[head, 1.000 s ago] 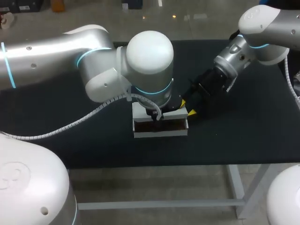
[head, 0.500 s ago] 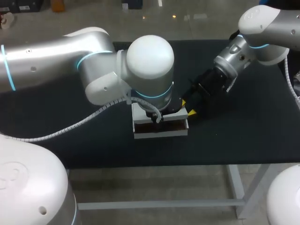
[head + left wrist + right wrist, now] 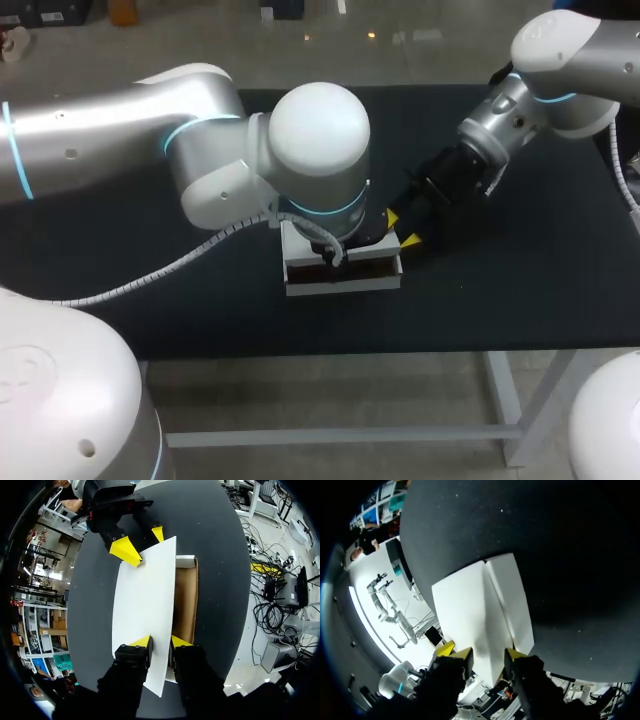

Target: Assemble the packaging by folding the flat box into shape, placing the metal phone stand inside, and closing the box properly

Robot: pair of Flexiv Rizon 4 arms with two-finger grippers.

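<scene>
A white box [image 3: 340,281] with a brown inside [image 3: 186,600] lies open at the middle of the black table [image 3: 520,270]. Its white lid flap [image 3: 145,600] stands tilted over the opening. My left gripper [image 3: 160,642] comes down from above and is shut on the flap's near end, one yellow tip on each face. At the flap's far end, my right gripper [image 3: 141,542] stands open, its tips against the edge. In the right wrist view the flap [image 3: 465,612] lies between that gripper's [image 3: 487,657] fingers. No phone stand shows.
My left arm's wrist [image 3: 320,140] covers most of the box from above. My right arm [image 3: 480,150] comes in low from the back right. Bare black table lies to the left, right and front of the box.
My left arm's elbow and wrist have shifted slightly to the front. The box and my right gripper have kept their places, but the flap has come slightly to the front and down over the opening.
</scene>
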